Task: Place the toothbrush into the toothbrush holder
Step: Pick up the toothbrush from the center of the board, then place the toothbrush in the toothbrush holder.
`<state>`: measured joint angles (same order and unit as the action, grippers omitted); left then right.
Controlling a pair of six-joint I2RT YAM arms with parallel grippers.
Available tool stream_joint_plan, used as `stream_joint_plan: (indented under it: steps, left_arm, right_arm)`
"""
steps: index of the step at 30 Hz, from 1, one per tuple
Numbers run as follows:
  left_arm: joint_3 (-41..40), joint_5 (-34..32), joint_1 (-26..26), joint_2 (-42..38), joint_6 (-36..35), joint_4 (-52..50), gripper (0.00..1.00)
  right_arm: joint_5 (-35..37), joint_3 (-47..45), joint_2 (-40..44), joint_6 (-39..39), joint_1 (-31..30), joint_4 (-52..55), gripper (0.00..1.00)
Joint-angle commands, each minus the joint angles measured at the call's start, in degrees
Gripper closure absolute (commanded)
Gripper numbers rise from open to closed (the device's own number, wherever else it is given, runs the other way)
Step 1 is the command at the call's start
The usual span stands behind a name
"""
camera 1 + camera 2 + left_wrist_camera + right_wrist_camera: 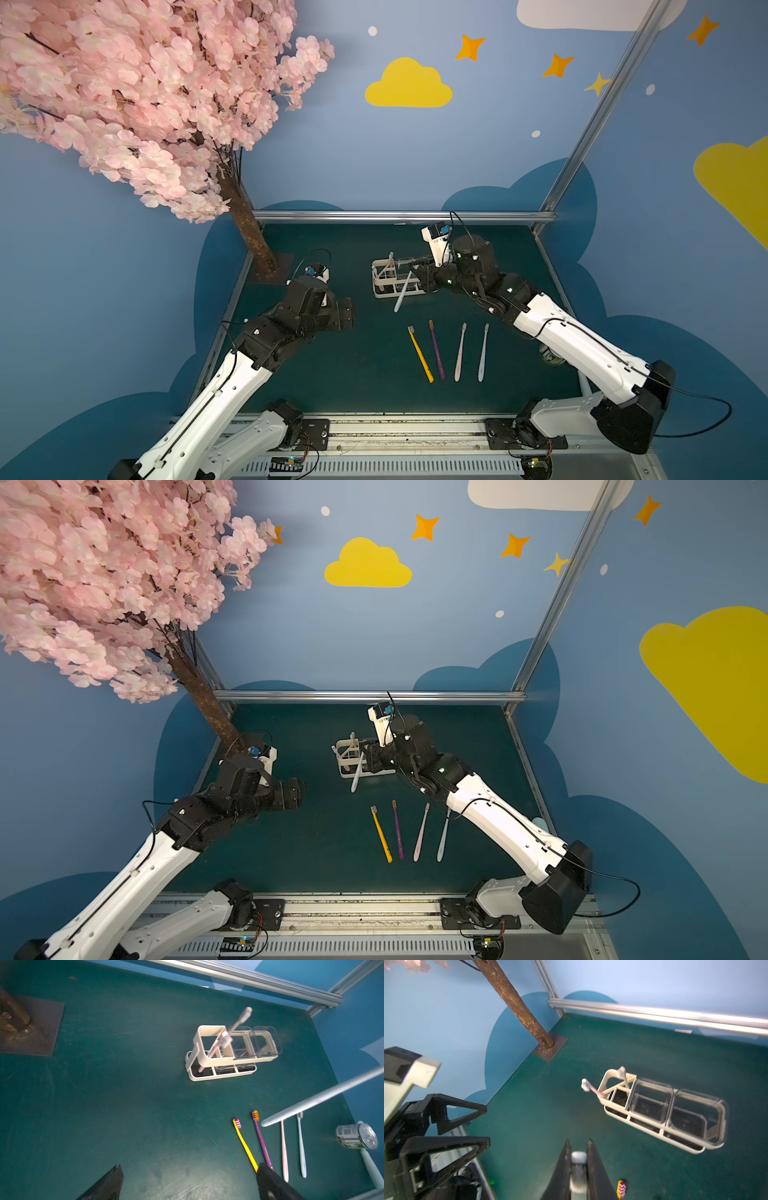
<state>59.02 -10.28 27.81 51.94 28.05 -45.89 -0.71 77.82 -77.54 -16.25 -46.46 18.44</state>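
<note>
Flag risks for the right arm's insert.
The right gripper pinches the grey toothbrush near one end; its long free handle could pivot and miss the slot.
The slot section of the toothbrush holder already holds a leaning pink brush and beige brush; the new one may snag them.

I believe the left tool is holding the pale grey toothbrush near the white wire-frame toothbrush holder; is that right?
Not quite: the right tool holds the pale grey toothbrush near the white wire-frame toothbrush holder, as the right wrist view shows.
</note>
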Motion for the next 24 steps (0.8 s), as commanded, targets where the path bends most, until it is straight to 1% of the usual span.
stream_joint_plan:
  steps: [1, 3, 5, 9, 13, 17, 21, 24]
  left_arm:
    - [-1.2, 2.66, -4.48, -0.14, -0.86, 0.13, 0.0]
    - [-2.21, 4.72, -7.86, -1.15, -0.33, 0.71, 0.0]
    - [-2.66, 5.06, -9.6, -2.13, -0.35, 0.83, 0.0]
    - [-2.95, 3.86, -10.31, -3.49, -0.28, 0.52, 0.0]
    - [-3.29, 5.29, -11.32, -3.87, -0.19, 0.8, 0.0]
    - [-3.63, 7.14, -12.62, -4.35, -0.28, 1.46, 0.0]
    - [-4.01, 8.76, -13.81, -4.92, -0.21, 2.03, 0.0]
    - [-4.07, 9.44, -14.27, -5.1, -0.27, 2.15, 0.0]
  right_arm:
    - [7.89, 4.62, -2.58, 7.52, -1.59, -3.06, 1.0]
    - [9.14, 6.6, -5.04, 9.67, -2.04, -3.72, 1.0]
    - [10.09, 7.11, -6.69, 11.56, -2.32, -5.65, 1.0]
    - [11.34, 7.67, -10.35, 15.26, -2.41, -10.04, 1.0]
    - [11.25, 8.14, -14.16, 18.34, -2.41, -14.55, 1.0]
    - [11.74, 7.62, -16.51, 18.96, -1.93, -19.58, 1.0]
    - [10.12, 7.72, -18.22, 19.28, -1.28, -21.86, 1.0]
    - [10.94, 7.73, -19.39, 19.45, -1.01, -22.53, 1.0]
